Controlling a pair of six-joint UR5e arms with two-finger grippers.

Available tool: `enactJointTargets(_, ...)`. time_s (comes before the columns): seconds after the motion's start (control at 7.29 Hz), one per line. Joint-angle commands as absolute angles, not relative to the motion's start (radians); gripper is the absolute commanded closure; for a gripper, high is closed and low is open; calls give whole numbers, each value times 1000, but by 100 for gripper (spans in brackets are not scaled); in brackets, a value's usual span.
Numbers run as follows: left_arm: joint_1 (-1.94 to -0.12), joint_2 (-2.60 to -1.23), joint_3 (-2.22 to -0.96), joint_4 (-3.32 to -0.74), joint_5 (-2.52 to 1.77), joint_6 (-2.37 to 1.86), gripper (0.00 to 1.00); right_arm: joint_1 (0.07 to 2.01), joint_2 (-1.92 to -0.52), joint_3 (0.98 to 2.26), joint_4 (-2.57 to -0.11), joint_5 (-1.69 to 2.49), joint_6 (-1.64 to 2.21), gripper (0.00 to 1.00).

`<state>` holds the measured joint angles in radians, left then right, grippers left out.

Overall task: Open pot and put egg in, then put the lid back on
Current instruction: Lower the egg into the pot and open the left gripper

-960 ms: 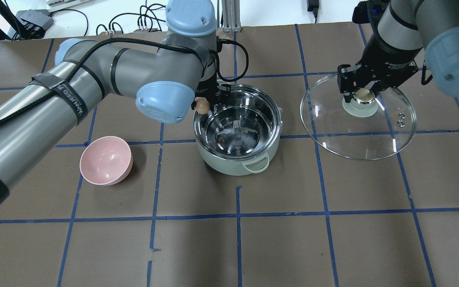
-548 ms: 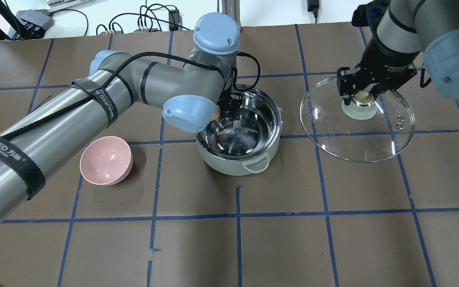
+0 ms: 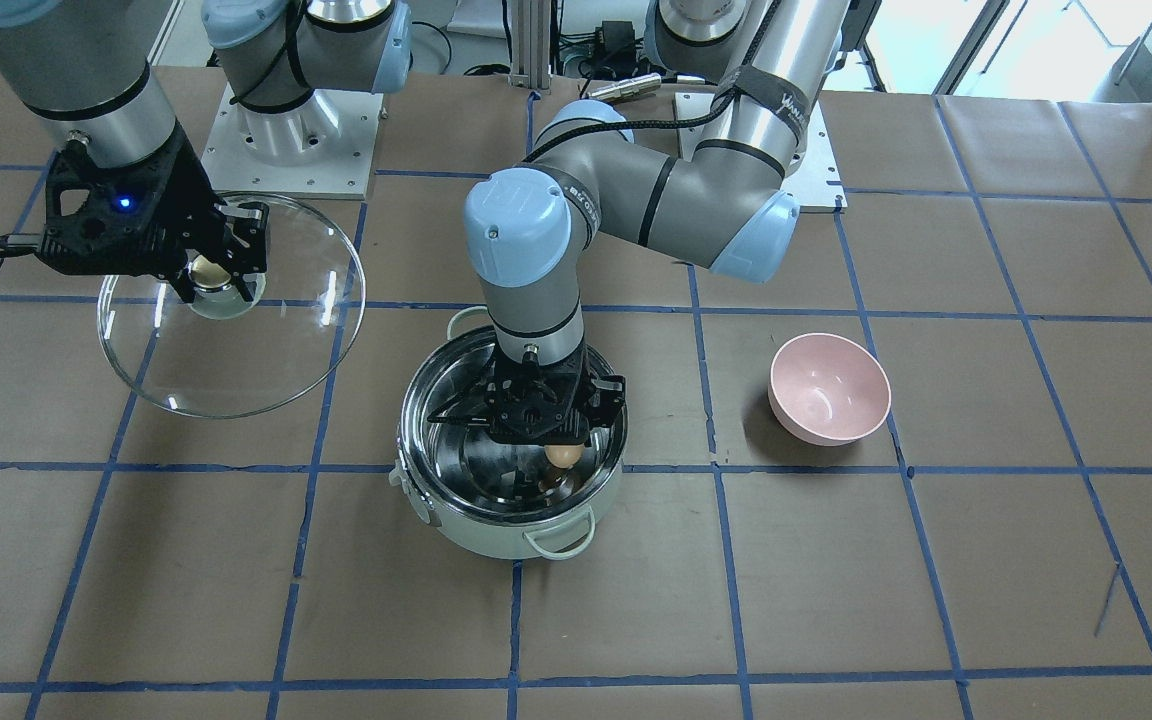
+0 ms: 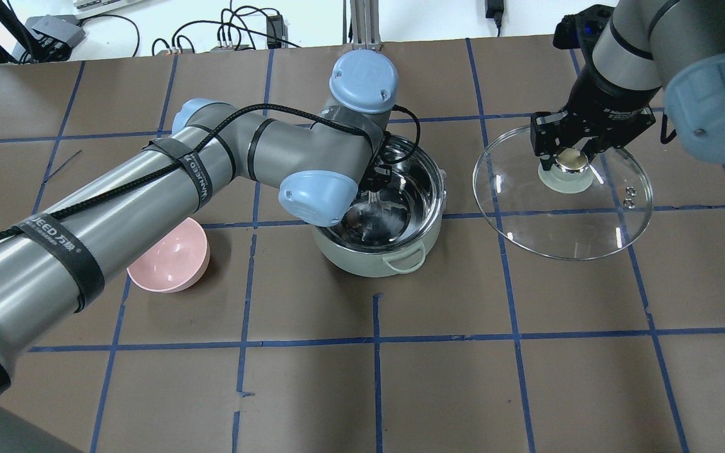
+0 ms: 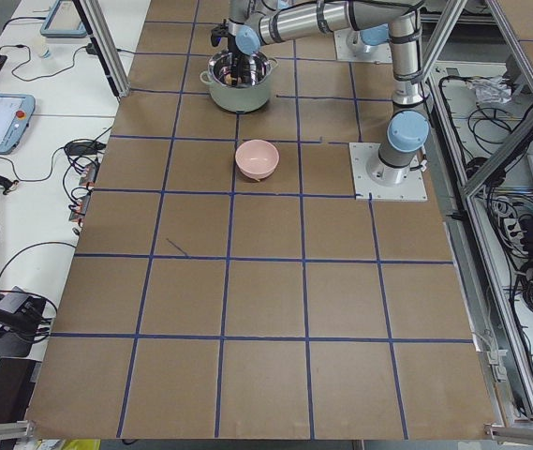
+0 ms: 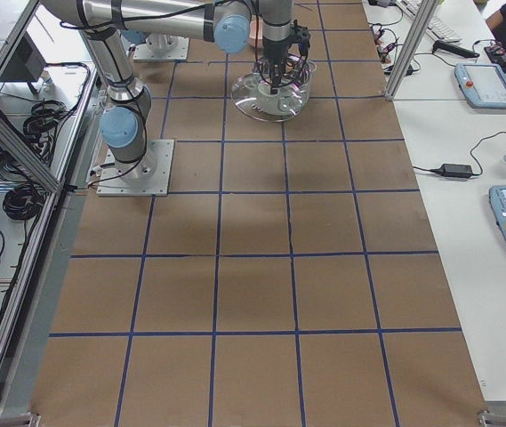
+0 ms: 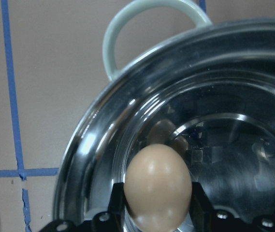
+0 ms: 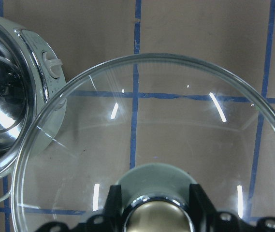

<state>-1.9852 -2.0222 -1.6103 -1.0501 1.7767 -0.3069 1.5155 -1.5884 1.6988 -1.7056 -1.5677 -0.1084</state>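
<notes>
The mint-green pot stands open mid-table, its steel inside showing. My left gripper is shut on the tan egg and holds it inside the pot's mouth, above the bottom. In the overhead view the left arm hides the egg. My right gripper is shut on the gold-topped knob of the glass lid, holding it above the table to the pot's right. The pot also shows in the right wrist view.
An empty pink bowl sits on the table on my left of the pot. The brown table cover carries a blue tape grid. Cables and boxes lie beyond the far table edge.
My left arm has swung right and carried the egg from beside the pot's left rim to over and down into the pot. The lid is still in the right gripper.
</notes>
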Motion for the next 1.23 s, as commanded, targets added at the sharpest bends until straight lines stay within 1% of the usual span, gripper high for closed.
enactJointTargets(0.0, -1990, -2025, -1624, -1049, 1795, -285, 51, 1516, -1589, 1700, -1706, -1568, -107, 57)
enactJointTargets(0.14, -1990, -2023, -1626, -1049, 1795, -273, 27, 1516, -1589, 1700, -1707, -1568, -107, 57)
enactJointTargets(0.27, -1990, -2022, -1625, -1048, 1795, -273, 18, 1516, -1588, 1700, -1707, -1568, -107, 57)
enactJointTargets(0.82, -1970, -1958, -1606, -1049, 1795, -209, 4, 1525, -1591, 1688, -1712, -1565, -97, 57)
enactJointTargets(0.96, -1903, -1900, -1621, -1063, 1783, -206, 0, 1535, -1589, 1681, -1712, -1545, -57, 56)
enactJointTargets(1.1, -1819, -1832, -1615, -1142, 1735, -175, 0, 1558, -1589, 1680, -1713, -1534, -8, 56)
